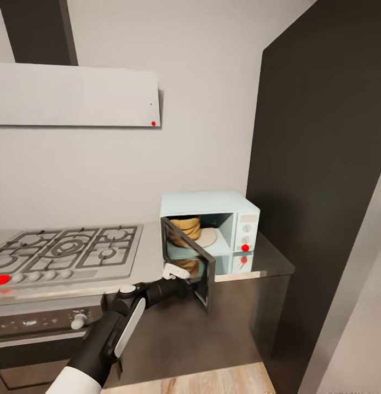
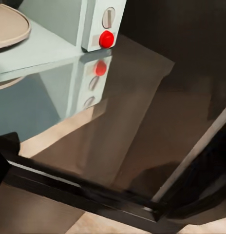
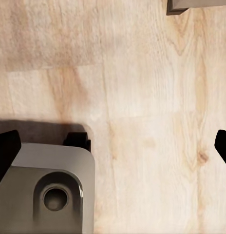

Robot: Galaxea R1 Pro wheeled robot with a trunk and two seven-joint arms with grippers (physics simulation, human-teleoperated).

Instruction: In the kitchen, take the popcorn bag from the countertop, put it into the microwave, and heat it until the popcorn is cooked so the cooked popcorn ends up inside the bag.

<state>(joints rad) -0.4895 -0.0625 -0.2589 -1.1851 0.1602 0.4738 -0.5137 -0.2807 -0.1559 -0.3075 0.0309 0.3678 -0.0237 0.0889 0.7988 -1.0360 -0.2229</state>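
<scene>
The pale mint-blue microwave point(image 1: 237, 210) stands on the steel countertop point(image 1: 270, 261) with its dark glass door point(image 1: 189, 261) swung out to the left. The tan popcorn bag point(image 1: 187, 226) sits inside, next to the round turntable plate point(image 1: 208, 237) and partly behind the door. The popcorn is in view. My left gripper point(image 1: 184, 277) is at the door's lower outer edge. In the left wrist view the left gripper point(image 2: 108, 170) looks open, with the door's black frame point(image 2: 88, 192) across it. The right gripper point(image 3: 113, 146) is open over the wood floor.
A grey gas hob point(image 1: 64, 249) lies left of the microwave, with an oven point(image 1: 37, 323) below and a white hood point(image 1: 75, 93) above. A tall dark cabinet point(image 1: 322, 164) walls in the right side. The robot's base point(image 3: 45, 190) shows under the right gripper.
</scene>
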